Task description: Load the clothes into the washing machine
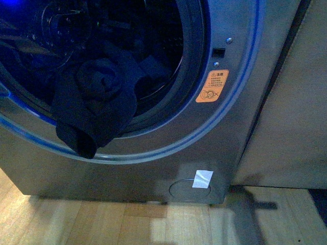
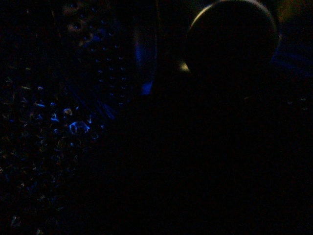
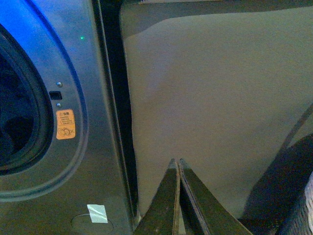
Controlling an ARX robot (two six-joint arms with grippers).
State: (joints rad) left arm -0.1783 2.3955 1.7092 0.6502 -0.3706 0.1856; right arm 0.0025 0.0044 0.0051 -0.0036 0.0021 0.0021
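The clothes are draped over the bottom rim of the washing machine porthole, half hanging out. They could slide to the floor if not pushed deeper. The right tool is clenched, empty. The left wrist view is dark; that tool cannot be told.

The left wrist view is dark; washing machine top cut off.

clothes draped over washing machine rim
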